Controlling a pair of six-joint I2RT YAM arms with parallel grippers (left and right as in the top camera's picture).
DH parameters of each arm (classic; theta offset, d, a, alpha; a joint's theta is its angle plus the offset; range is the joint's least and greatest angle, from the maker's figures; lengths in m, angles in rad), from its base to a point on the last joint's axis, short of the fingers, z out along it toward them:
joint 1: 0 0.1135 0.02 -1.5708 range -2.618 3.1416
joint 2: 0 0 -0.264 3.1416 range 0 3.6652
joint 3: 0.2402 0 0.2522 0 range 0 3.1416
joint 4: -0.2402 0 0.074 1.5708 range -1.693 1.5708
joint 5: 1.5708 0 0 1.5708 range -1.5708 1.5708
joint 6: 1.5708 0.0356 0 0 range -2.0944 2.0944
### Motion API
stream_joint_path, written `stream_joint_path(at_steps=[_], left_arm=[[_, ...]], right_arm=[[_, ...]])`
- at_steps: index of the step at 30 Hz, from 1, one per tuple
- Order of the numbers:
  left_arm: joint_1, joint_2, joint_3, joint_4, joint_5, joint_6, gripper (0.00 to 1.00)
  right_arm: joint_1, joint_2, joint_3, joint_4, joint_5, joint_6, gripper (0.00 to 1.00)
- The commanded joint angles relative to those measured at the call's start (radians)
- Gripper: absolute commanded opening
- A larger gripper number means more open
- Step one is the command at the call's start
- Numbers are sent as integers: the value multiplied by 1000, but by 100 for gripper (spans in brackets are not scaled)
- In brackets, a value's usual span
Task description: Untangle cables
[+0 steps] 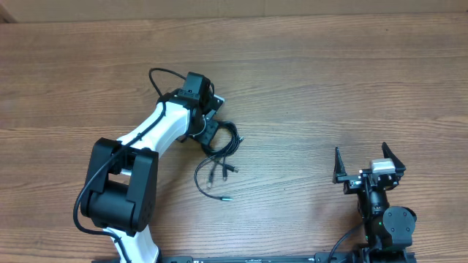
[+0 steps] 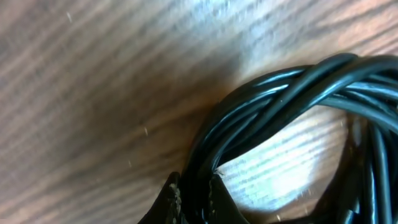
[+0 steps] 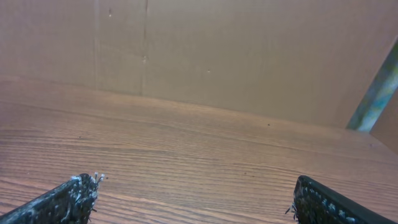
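My left gripper (image 2: 194, 198) clamps the bundled black cables (image 2: 298, 81) left of centre; my right gripper (image 1: 367, 162) stands spread wide, near right.

Glossy black cables (image 2: 298, 84), matt wood-grain table (image 1: 329, 88)

You have nothing to read here. No text, label, brand, number or sign shows on the cables (image 2: 292, 84), on the worktop (image 1: 329, 73), on the left end effector (image 2: 194, 194) or on the right end effector (image 3: 196, 194) in any of the three views.
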Motion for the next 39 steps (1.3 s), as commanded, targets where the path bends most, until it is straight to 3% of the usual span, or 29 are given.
stream_joint_path(at_steps=[1, 6, 15, 19, 28, 33, 39], left_arm=[[-1, 9, -7, -71, 5, -68, 4], [-1, 8, 74, -191, 8, -129, 4], [-2, -84, 256, -406, 51, -93, 4], [-2, -179, 258, -422, 128, -29, 4], [-1, -520, 253, -499, 129, -13, 5], [-2, -746, 136, -446, 174, -63, 4], [-2, -977, -165, -319, 172, -204, 4]], right_arm=[[4, -6, -10, 6, 9, -4, 100], [4, -6, -10, 6, 9, -4, 100], [4, -6, -10, 6, 9, -4, 100], [4, -6, -10, 6, 9, -4, 100], [4, -6, -10, 6, 9, -4, 100], [4, -6, -10, 6, 9, -4, 100], [4, -6, -10, 6, 9, -4, 100]])
